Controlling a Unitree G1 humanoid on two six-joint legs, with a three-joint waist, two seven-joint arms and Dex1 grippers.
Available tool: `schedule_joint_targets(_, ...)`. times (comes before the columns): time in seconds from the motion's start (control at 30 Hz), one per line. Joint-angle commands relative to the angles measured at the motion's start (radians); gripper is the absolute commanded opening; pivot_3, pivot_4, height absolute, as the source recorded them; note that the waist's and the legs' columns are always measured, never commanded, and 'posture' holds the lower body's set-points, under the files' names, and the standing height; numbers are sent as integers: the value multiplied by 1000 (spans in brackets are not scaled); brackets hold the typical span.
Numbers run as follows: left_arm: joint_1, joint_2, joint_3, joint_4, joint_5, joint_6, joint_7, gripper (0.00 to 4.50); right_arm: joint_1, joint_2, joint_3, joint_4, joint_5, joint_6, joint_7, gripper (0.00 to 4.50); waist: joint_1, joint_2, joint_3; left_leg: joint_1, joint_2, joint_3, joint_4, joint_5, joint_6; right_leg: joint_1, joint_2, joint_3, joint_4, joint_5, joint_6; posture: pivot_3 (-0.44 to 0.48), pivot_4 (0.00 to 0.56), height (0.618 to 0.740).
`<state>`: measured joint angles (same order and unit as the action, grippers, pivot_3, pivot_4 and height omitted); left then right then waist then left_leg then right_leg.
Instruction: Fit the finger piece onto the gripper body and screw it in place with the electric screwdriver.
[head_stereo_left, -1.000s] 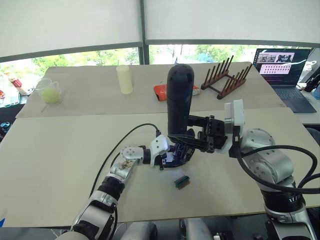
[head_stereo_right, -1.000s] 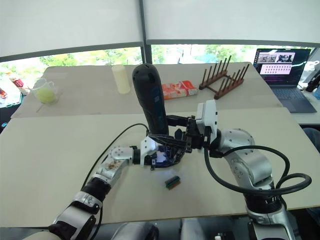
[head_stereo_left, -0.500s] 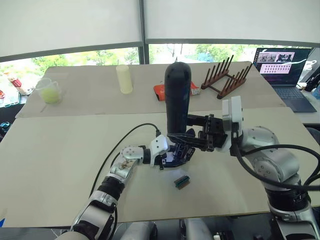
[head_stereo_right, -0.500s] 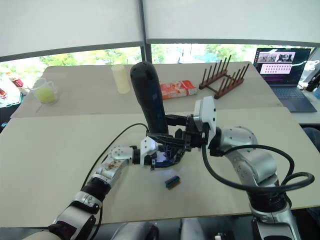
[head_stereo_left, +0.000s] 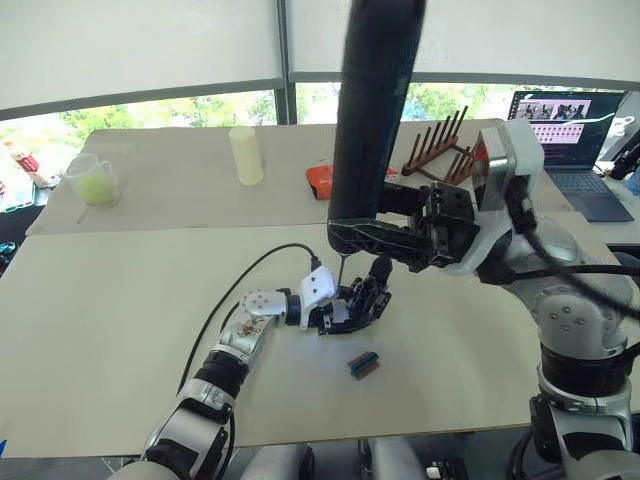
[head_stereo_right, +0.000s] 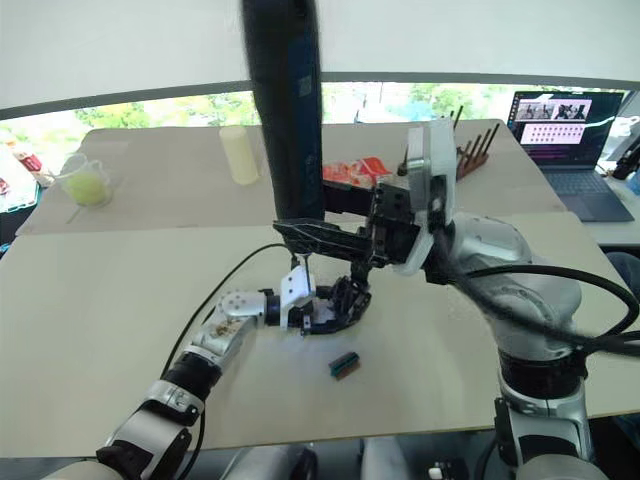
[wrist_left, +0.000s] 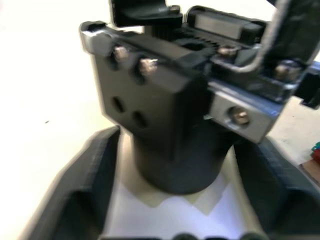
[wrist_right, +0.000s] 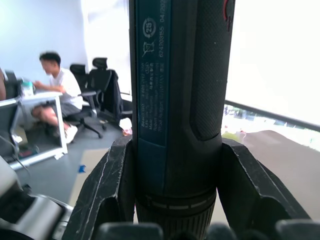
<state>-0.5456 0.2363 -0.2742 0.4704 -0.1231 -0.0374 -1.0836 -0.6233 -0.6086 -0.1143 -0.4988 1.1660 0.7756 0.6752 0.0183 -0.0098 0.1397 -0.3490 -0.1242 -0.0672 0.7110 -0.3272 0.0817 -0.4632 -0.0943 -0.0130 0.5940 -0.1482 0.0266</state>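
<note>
I'm holding the electric screwdriver (head_stereo_left: 372, 110) upright in my right hand (head_stereo_left: 385, 240), bit pointing down just above the gripper body (head_stereo_left: 362, 303), which my left hand (head_stereo_left: 335, 310) is letting go of on the worktop (head_stereo_left: 120, 300).

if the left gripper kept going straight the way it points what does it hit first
Nothing new: the left gripper already has the gripper body between its fingers. Beyond it along that line the table looks bare, though depth is hard to judge.
</note>
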Motion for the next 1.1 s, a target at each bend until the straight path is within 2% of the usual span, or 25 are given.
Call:
schedule_joint_targets(0.03, 21, 70, 37, -79, -23, 50, -26, 4500, -19, -116, -132, 8, 289, 107, -78, 1895, -4, 0, 0, -1, 0, 0, 0, 0, 0, -1, 0, 0, 0, 0, 0, 0, 150, 740)
schedule_joint_targets(0.17, 104, 238, 101, -298, -138, 216, -145, 4500, 81, -380, -232, 163, 628, 267, -169, 1895, -6, 0, 2, -4, 1, 0, -1, 0, 0, -5, -1, 0, 0, 0, 0, 0, 150, 740)
schedule_joint_targets(0.27, 184, 397, 142, -487, -225, 356, -225, 4500, 193, -549, -224, 355, 655, 401, -208, 1895, -6, 1, 3, -6, 1, 0, -2, 0, 0, -5, -2, 1, 0, 0, -1, 0, 150, 740)
schedule_joint_targets(0.33, 223, 473, 156, -579, -262, 411, -251, 4500, 228, -601, -180, 469, 597, 476, -178, 1895, -6, 1, 4, -5, 1, 0, -2, 0, 0, -3, -3, 2, -1, 0, -1, 0, 150, 740)
schedule_joint_targets(0.43, 250, 536, 167, -654, -279, 431, -264, 4500, 202, -625, -25, 575, 341, 534, -75, 1895, -3, 7, 7, -5, 0, 1, -1, -2, 3, -1, -5, 3, -3, 0, -1, 0, 150, 740)
schedule_joint_targets(0.53, 253, 554, 170, -676, -283, 438, -262, 4500, 158, -621, 115, 610, 117, 515, 43, 1895, -4, 12, 11, -5, 0, 1, 0, -2, 4, -2, -5, 2, -1, 0, 0, 0, 150, 740)
schedule_joint_targets(0.7, 234, 563, 186, -679, -289, 453, -237, 4500, 24, -568, 356, 763, -233, 419, 258, 1895, -10, 13, 13, -8, 0, 4, 0, -1, 2, -7, -3, 0, 0, 0, 0, 0, 150, 740)
schedule_joint_targets(0.77, 231, 575, 202, -670, -296, 464, -236, 4500, 1, -585, 392, 787, -322, 366, 369, 2916, -9, 13, 13, -9, 0, 6, 0, -1, 2, -8, -4, 0, 0, 0, 0, 0, 150, 740)
schedule_joint_targets(0.9, 232, 641, 268, -645, -355, 538, -267, 4500, 89, -700, 304, 746, -440, 66, 622, 4270, -3, 15, 14, -10, 0, 6, 0, -1, 2, -10, -3, 0, 0, 0, 0, 0, 150, 740)
schedule_joint_targets(0.93, 240, 661, 285, -643, -370, 551, -277, 4500, 122, -719, 259, 748, -452, -8, 669, 4468, -2, 15, 14, -11, 0, 5, 0, -1, 2, -11, 0, -2, 0, -1, 0, 0, 150, 740)
schedule_joint_targets(1.03, 266, 741, 347, -618, -399, 575, -324, 4500, 264, -780, 97, 769, -508, -284, 816, 4468, -6, 14, 14, -9, 1, 5, 0, -1, 2, -10, 1, -1, 0, -1, 1, 0, 150, 740)
schedule_joint_targets(1.1, 291, 791, 388, -592, -398, 562, -350, 4500, 352, -801, 0, 786, -532, -392, 898, 4468, -8, 14, 14, -9, 1, 5, 0, -1, 2, -10, 2, -1, 0, -1, 1, 0, 150, 740)
